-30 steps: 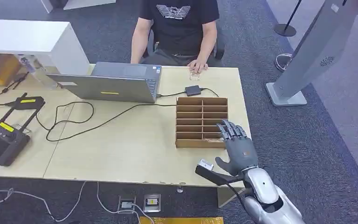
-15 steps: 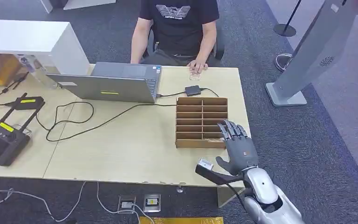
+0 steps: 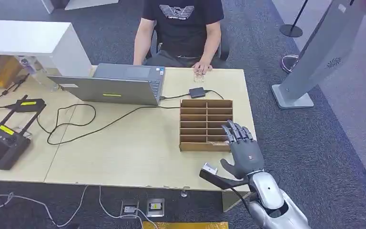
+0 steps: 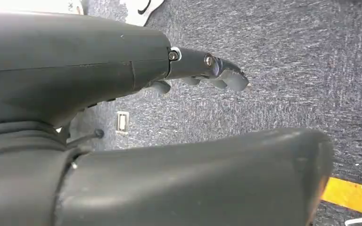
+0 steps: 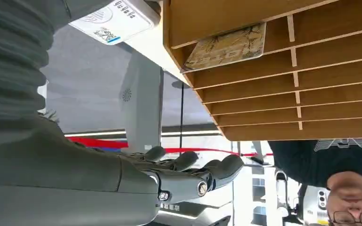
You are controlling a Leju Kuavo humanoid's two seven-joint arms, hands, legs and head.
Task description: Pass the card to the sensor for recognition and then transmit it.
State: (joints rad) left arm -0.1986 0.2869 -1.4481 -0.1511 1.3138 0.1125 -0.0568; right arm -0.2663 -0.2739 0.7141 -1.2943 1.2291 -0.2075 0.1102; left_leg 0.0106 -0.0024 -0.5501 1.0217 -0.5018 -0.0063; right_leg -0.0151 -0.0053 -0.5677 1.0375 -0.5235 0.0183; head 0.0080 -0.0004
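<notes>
Our right hand hovers at the near right corner of the wooden slotted card tray, fingers spread and holding nothing, with the fingertips over the tray's right edge. Compared with a second ago we see it nearly unmoved, edged only a touch toward the tray. In the right wrist view the card leans in the tray's nearest compartment, apart from our fingers. Nearer the person, the small black sensor sits on the table just beyond the tray, cabled toward the laptop. Our left hand hangs over the grey carpet, fingers open and holding nothing.
</notes>
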